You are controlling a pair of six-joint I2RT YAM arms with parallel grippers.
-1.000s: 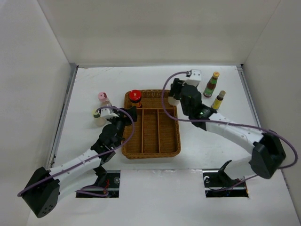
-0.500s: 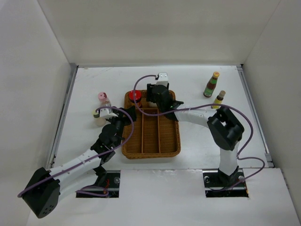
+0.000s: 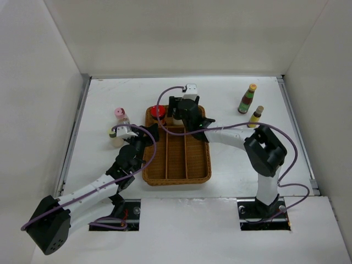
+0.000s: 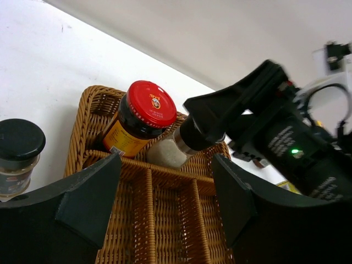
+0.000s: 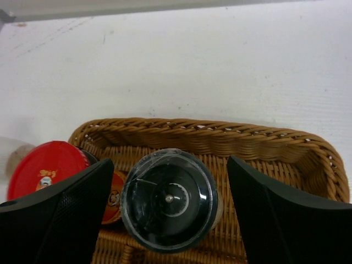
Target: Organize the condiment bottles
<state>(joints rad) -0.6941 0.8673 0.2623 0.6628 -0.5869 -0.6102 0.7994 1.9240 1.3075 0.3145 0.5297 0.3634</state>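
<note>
A red-lidded dark jar [image 3: 158,111] stands in the back left corner of the wicker tray [image 3: 181,165]. A black-capped grinder jar with white contents [image 3: 177,117] stands beside it in the tray's back compartment. My right gripper [image 3: 179,109] is open right above it; in the right wrist view the grinder [image 5: 169,199] sits between the fingers [image 5: 60,214] with a small gap on each side. My left gripper [image 3: 149,132] is open and empty at the tray's left rim. A pink-lidded jar [image 3: 119,113] and a dark-lidded jar [image 3: 114,136] stand left of the tray.
A tall yellow-capped dark bottle [image 3: 247,98] and a smaller yellow-capped bottle [image 3: 255,116] stand at the back right. The tray's three long front compartments [image 4: 165,220] hold nothing. White walls close in the table on three sides.
My right arm swung left from beside the tray to over its back compartment, carrying the grinder jar, which now stands by the red-lidded jar. The left arm has not moved.
</note>
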